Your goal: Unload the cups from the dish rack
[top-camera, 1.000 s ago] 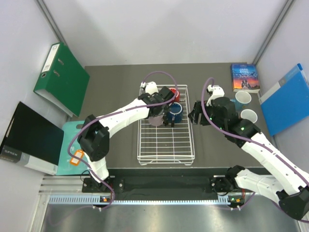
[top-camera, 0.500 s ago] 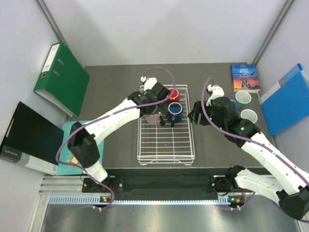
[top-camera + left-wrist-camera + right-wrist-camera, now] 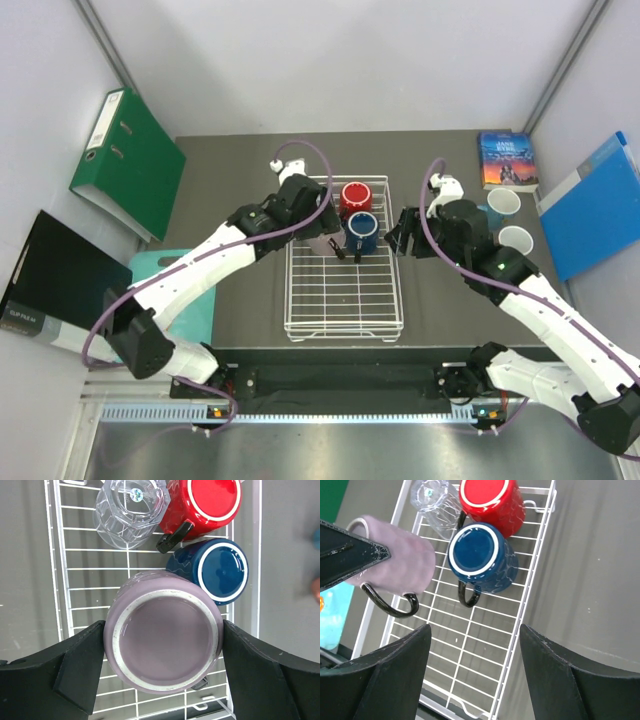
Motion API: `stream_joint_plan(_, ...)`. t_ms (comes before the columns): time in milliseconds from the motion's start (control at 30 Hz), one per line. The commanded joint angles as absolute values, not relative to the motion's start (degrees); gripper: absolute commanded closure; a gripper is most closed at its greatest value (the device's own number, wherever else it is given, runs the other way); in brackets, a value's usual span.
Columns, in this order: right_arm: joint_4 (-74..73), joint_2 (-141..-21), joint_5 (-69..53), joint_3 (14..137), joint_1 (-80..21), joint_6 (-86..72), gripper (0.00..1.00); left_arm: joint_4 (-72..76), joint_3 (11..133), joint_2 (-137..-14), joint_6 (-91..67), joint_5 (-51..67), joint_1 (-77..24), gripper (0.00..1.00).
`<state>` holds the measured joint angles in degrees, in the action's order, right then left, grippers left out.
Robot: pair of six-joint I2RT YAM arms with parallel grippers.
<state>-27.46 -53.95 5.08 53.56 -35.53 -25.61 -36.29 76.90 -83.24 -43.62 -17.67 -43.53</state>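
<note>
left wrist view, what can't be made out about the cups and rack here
In the left wrist view:
- mauve mug: handle nearly all hidden under its own body; whether it clears the dish rack cannot be told from straight above.
- red mug and glass tumbler: far sides cut off by the top edge.
- dark blue mug: handle out of sight behind the mauve mug.

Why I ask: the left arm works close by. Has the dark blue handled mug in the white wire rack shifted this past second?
No. The dark blue mug stays put near the right rim of the white wire rack.
</note>
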Motion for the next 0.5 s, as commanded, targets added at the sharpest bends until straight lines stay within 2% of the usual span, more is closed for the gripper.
stream_joint_plan(0, -22.7, -52.7, 3.6, 52.7, -36.5, -27.3, 0.29, -22.9, 73.2, -76.1, -46.3, -12.5, -41.7, 1.0)
stream_joint_plan(200, -16.1, -51.3, -3.9, 49.9, -36.5, -31.0, 0.29, -9.6, 62.5, -68.7, -54.0, -1.3, -34.2, 1.0)
stream_joint_plan(333, -8.6, -49.9, -11.6, 46.9, -36.4, -35.6, 0.29, 9.2, 54.2, -66.1, -61.9, 12.0, -30.2, 1.0)
stream_joint_plan(467, -2.6, -49.7, -15.9, 44.8, -36.4, -38.9, 0.29, 23.0, 48.4, -66.1, -68.4, 19.2, -28.7, 1.0)
